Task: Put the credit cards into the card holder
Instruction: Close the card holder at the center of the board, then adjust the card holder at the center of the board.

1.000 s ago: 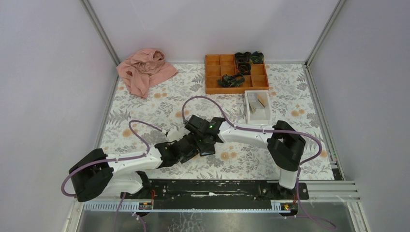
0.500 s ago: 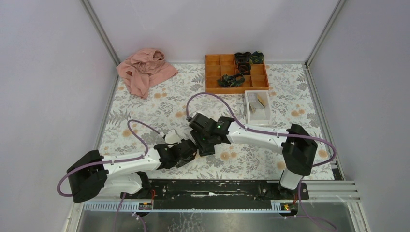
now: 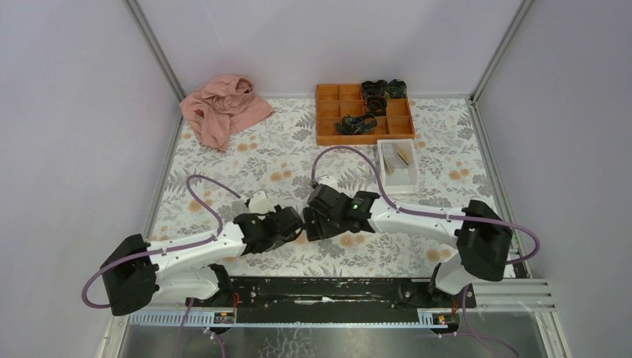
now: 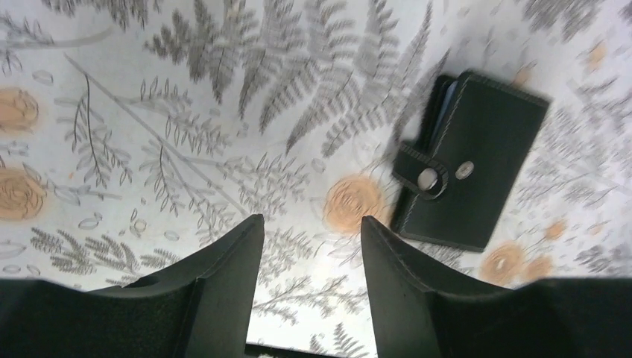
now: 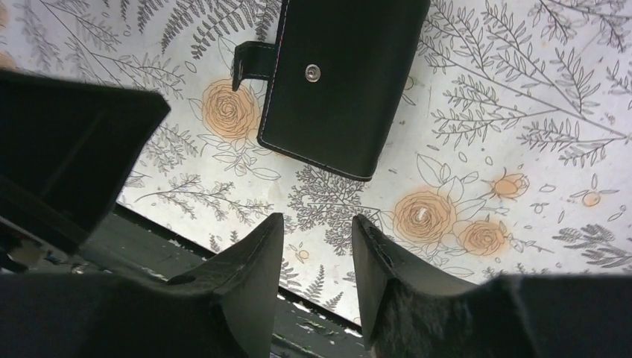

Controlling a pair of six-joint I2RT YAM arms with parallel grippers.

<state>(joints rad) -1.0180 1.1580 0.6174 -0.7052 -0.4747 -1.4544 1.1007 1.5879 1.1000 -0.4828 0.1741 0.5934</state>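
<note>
The card holder (image 4: pixel 471 160) is a black folder lying shut on the floral table cover, its snap strap unfastened. It also shows in the right wrist view (image 5: pixel 346 82). My left gripper (image 4: pixel 311 224) is open and empty, with the holder ahead and to the right of its fingers. My right gripper (image 5: pixel 318 220) is open and empty, with the holder just beyond its fingertips. In the top view both grippers, left (image 3: pixel 293 222) and right (image 3: pixel 313 224), meet near the table's middle front and hide the holder. Credit cards (image 3: pixel 405 155), tan and greyish, lie in the white tray (image 3: pixel 388 177).
An orange compartment tray (image 3: pixel 326 127) with dark items stands at the back. A pink cloth (image 3: pixel 223 112) lies at the back left. The black front rail (image 5: pixel 313 328) runs just below my right fingers. My left gripper's body (image 5: pixel 67 156) fills the left of the right wrist view.
My right arm has swung its elbow right and raised its gripper a little. My left gripper has pulled back a little to the left. Both stay open.
</note>
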